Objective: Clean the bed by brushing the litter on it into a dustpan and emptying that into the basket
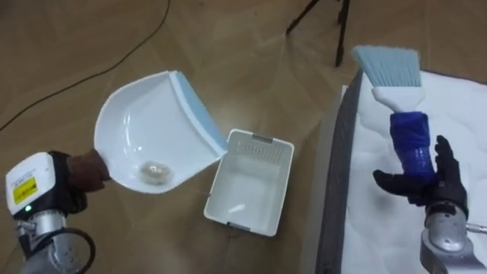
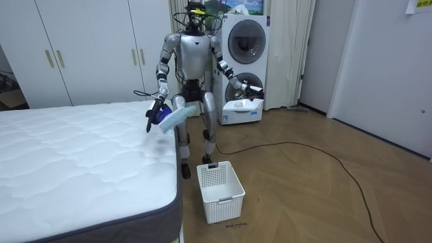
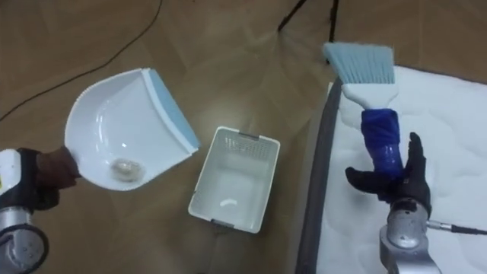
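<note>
At the corner of the white quilted bed (image 1: 456,114), on a wood floor (image 1: 228,46)
Grips the white dustpan (image 1: 152,122) by its handle in the left robot hand (image 1: 82,171), over the floor just beside the white basket (image 1: 262,144), small pale scrap (image 1: 156,173) in its bowl; clasps the blue-handled brush (image 1: 407,129) in the right robot hand (image 1: 426,183) above the bed's edge; white wardrobes (image 2: 88,47), stacked washers (image 2: 244,40) behind

One white plastic dustpan (image 1: 144,122) with a pale blue lip, holding one small pale lump (image 1: 156,173). One blue-handled hand brush (image 1: 399,114) with light blue bristles. One white slotted plastic basket (image 1: 251,181). One white-quilted bed (image 1: 464,129). Two stacked white washing machines (image 2: 244,42).
</note>
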Controlling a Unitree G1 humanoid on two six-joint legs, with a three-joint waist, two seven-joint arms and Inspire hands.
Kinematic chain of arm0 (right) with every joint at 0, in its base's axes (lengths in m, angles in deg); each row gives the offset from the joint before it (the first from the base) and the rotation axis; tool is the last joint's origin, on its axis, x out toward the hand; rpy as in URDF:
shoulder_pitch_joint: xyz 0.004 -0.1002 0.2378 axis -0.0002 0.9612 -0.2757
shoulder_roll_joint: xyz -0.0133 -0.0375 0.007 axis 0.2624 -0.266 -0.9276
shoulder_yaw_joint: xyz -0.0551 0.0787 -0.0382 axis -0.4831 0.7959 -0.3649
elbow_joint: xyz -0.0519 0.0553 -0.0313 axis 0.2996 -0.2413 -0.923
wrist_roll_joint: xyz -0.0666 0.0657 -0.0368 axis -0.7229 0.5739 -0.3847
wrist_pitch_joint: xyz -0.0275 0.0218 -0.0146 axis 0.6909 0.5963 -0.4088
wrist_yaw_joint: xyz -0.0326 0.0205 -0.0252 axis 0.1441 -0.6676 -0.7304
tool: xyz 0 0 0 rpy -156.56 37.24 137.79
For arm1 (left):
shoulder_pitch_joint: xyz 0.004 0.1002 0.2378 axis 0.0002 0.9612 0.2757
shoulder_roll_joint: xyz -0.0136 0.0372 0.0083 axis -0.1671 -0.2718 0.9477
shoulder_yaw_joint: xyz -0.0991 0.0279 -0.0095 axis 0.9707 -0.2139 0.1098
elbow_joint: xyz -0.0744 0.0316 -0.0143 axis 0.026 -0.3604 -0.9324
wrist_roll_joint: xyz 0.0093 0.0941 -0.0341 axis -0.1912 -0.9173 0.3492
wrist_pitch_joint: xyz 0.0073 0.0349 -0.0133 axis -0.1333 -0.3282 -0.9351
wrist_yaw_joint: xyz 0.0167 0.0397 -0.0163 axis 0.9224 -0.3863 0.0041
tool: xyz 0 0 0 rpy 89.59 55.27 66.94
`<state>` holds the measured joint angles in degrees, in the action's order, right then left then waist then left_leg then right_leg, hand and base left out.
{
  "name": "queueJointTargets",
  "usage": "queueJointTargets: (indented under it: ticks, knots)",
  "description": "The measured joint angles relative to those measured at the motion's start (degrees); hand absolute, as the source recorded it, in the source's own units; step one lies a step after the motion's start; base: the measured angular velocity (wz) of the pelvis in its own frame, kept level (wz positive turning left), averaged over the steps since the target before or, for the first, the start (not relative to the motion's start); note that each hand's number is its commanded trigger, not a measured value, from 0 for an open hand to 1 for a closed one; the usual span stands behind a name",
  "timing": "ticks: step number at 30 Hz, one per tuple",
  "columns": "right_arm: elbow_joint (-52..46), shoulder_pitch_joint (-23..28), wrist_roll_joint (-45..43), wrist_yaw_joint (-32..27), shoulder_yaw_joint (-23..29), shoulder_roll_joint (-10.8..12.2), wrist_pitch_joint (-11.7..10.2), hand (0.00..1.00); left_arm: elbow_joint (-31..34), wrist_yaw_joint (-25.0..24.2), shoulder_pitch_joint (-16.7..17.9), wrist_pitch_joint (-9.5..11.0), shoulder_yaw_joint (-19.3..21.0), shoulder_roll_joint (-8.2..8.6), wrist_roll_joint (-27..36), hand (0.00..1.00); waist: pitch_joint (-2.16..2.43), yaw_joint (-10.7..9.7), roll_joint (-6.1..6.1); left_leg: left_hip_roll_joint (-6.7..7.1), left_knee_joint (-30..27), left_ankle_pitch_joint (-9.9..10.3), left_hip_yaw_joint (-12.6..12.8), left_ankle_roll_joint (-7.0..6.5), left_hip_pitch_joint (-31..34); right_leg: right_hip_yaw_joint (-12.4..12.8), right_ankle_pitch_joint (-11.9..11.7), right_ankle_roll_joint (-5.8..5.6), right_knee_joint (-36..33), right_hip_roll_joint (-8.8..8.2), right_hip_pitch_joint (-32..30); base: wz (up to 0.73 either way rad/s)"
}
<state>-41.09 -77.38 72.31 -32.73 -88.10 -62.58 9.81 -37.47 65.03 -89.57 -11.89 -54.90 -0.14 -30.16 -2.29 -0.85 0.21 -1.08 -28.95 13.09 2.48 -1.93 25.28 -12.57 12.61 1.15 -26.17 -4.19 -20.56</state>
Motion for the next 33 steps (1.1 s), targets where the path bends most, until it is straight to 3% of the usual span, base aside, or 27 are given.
queueJointTargets:
  ticks: [2,6,16,18,19,21,22,24,26,29,33]
  knots:
    - [1.47,-1.15,-1.17,0.56,-0.64,0.05,-0.63,0.0,-1.46,-0.46,-2.68,0.58,-1.45,-1.97,-0.6,1.0,-0.33,-1.04,0.78,0.39,0.09,-0.28,0.23,-0.32,0.6,0.03,-0.02,-0.1,-0.61,-0.52,-0.97,-0.04]
    - [4.23,-2.22,-4.45,0.73,-1.08,0.02,-1.49,0.0,-3.08,-1.53,-6.72,0.63,-4.05,-4.85,-4.25,1.0,-0.22,-1.94,2.28,0.9,0.33,-0.6,1.7,-0.89,2.75,1.19,0.0,-0.53,-2.09,-1.36,-4.45,-0.12]
    - [9.07,-4.09,-5.36,0.59,-4.61,-0.08,-1.65,0.0,-7.13,-5.34,-10.73,-1.05,-13.26,-6.76,-9.07,1.0,-0.56,-4.6,4.27,0.86,0.17,-0.97,4.68,-1.53,6.56,0.81,0.02,-0.54,-4.77,-2.78,-10.22,-0.08]
    - [9.22,-4.08,-6.79,0.53,-4.61,-0.19,-1.65,0.0,-7.19,-6.66,-11.21,-1.06,-13.71,-7.1,-10.89,1.0,-0.77,-6.06,6.05,0.83,-0.54,-1.14,5.22,-1.83,7.66,0.04,0.02,-0.54,-5.12,-3.25,-11.01,0.09]
    - [9.19,-4.14,-6.99,0.53,-4.81,-0.19,-1.7,0.0,-7.11,-6.68,-11.28,-1.05,-14.32,-7.52,-11.28,1.0,-0.78,-6.29,6.21,0.84,-0.54,-1.2,5.7,-1.94,7.74,0.11,0.08,-0.6,-5.81,-3.52,-11.58,0.0]
    - [9.09,-4.51,-7.81,0.51,-4.94,-0.25,-3.01,0.0,-7.04,-7.01,-11.35,-1.04,-16.47,-9.3,-12.01,1.0,-0.79,-6.94,7.05,0.85,-0.63,-1.24,8.07,-2.27,7.81,0.97,0.48,-0.82,-8.0,-4.28,-13.06,-0.11]
    - [8.96,-4.53,-8.03,0.48,-4.93,-0.36,-3.32,0.0,-7.04,-7.08,-11.4,-1.06,-16.99,-9.62,-12.23,1.0,-0.82,-7.11,7.33,0.86,-0.69,-1.22,8.58,-2.31,7.82,1.08,0.69,-0.94,-8.38,-4.5,-13.3,-0.07]
    - [8.15,-4.88,-8.74,0.44,-4.87,-1.5,-3.92,0.0,-7.07,-7.77,-11.66,-1.22,-18.27,-10.16,-12.58,1.0,-1.08,-8.27,9.26,1.29,-1.01,-1.06,9.29,-2.89,8.02,1.42,1.37,-1.12,-10.01,-5.3,-14.04,0.03]
    - [7.77,-4.58,-9.68,0.47,-4.87,-2.3,-4.73,0.0,-7.05,-8.53,-11.79,-1.65,-19.69,-10.65,-12.56,1.0,-1.06,-9.42,10.29,2.07,-0.72,-1.1,9.95,-3.16,7.89,2.31,2.32,-1.23,-11.52,-6.15,-14.84,0.03]
    - [7.36,-4.6,-11.72,0.49,-4.93,-2.4,-6.41,0.0,-7.13,-9.42,-12.16,-1.8,-20.8,-11.53,-12.65,1.0,-1.0,-10.39,10.68,2.94,-0.67,-1.1,11.93,-3.39,7.23,4.58,3.56,-1.24,-14.45,-7.24,-16.53,-0.14]
    - [7.2,-3.6,-11.78,0.37,-5.13,-2.61,-8.26,0.0,-7.4,-10.05,-12.36,-1.78,-22.36,-12.44,-12.63,1.0,-0.94,-11.75,11.07,2.98,-0.6,-1.04,13.06,-3.19,6.13,5.09,4.59,-0.72,-15.79,-7.66,-16.62,-0.09]
